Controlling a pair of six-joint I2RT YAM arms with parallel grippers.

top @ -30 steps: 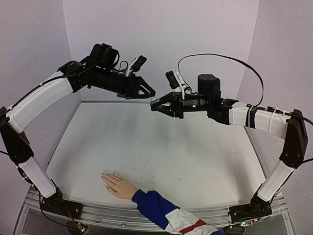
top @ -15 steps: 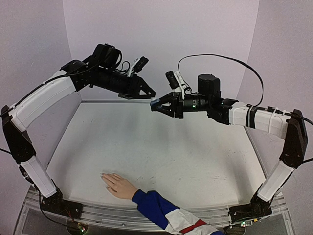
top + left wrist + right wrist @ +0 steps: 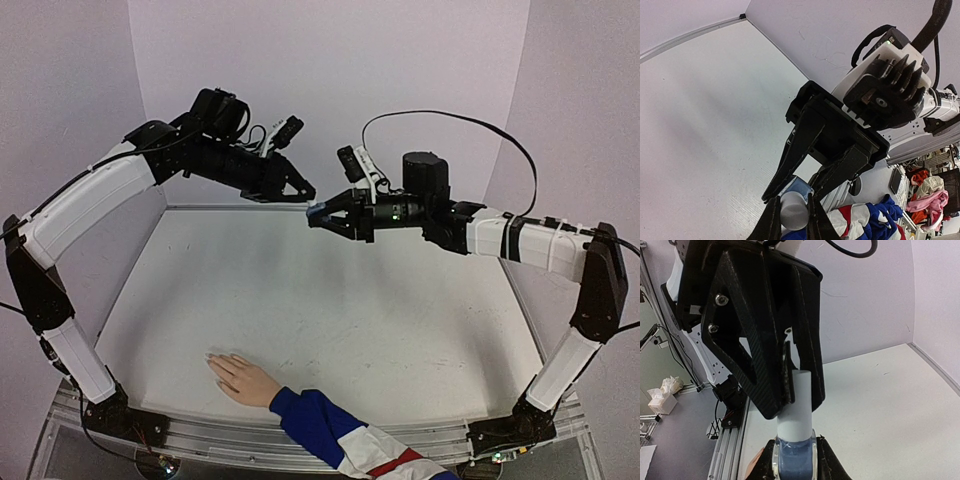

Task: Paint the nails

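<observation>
Currently my right gripper [image 3: 794, 455] clamps the blue bottle [image 3: 794, 464] and my left gripper [image 3: 792, 220] pinches its white cap [image 3: 799, 410], above the worktop's [image 3: 350, 300] far edge.

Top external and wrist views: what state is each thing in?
left gripper: shut on white cap
right gripper: shut on blue bottle
white cap: on the bottle
blue bottle: held in mid-air
hand: flat on table, palm down
nails: too small to judge

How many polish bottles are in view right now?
1: the blue bottle, held mid-air in the right gripper, with the left gripper on its white cap. No other shows.
</observation>
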